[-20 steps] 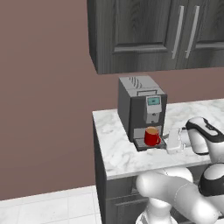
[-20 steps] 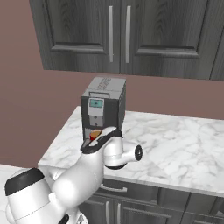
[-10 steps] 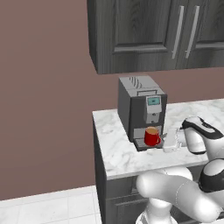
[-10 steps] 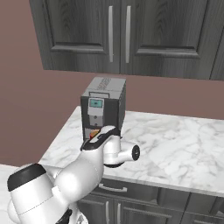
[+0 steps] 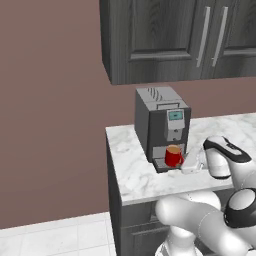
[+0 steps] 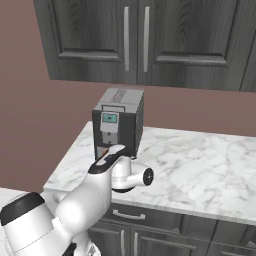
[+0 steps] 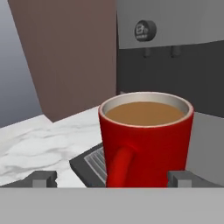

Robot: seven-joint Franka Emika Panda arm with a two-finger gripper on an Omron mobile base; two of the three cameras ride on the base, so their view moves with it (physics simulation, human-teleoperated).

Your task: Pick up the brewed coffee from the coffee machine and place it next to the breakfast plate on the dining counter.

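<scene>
You have the white arm's two-finger gripper [image 7: 111, 177] level with the small glossy red mug [image 7: 146, 144], and its two dark finger tips [image 7: 42, 178] stand spread, one on each side of the mug's base, so the hand is open and holds nothing. In the hand view the mug's side handle points toward you, between the tips, and light-brown coffee sits just under its rim. You cannot tell from that view whether either tip touches the mug.

From the left base view, the gripper [image 5: 191, 162] lies low over the white grey-veined marble countertop [image 5: 131, 167], just right of the red mug [image 5: 173, 156]. The mug stands upright on the dark drip tray [image 7: 89, 163] at the front of the boxy dark grey and silver coffee machine [image 5: 161, 127], under its spout and below the small blue-green screen [image 5: 175, 115].

From the right base view, the arm's wrist covers the mug, and the coffee machine [image 6: 119, 122] stands near the left end of the marble countertop [image 6: 200, 167]. Beyond it you see a brown-mauve wall [image 5: 50, 110] and, above, dark grey wood-grain upper cabinets [image 6: 135, 40] with vertical silver handles.
</scene>
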